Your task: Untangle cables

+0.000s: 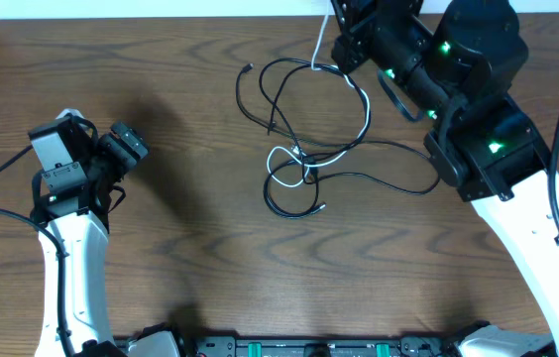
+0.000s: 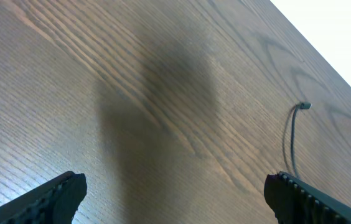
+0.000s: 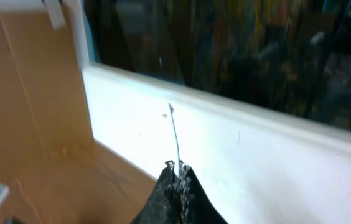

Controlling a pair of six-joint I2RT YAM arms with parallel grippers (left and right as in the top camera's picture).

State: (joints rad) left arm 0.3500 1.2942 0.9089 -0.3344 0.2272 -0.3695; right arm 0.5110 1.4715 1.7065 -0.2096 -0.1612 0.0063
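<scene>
Several cables (image 1: 301,159) lie knotted dead centre. My right gripper (image 3: 177,177), at one o'clock, is pinching the white strand (image 3: 174,134); left gripper (image 1: 129,145), nine o'clock, hangs spread and empty. Pull too hard and I reckon they cinch tighter, or the strand slips free.

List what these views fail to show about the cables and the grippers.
- Overhead: the knot is too small to tell which strand crosses over which.
- Left wrist: the black cable passes behind a finger of the open left gripper, so only its plug end and a short stretch show.
- Right wrist: the shut right gripper covers the white cable below the grip, and the tangle is out of frame.
</scene>
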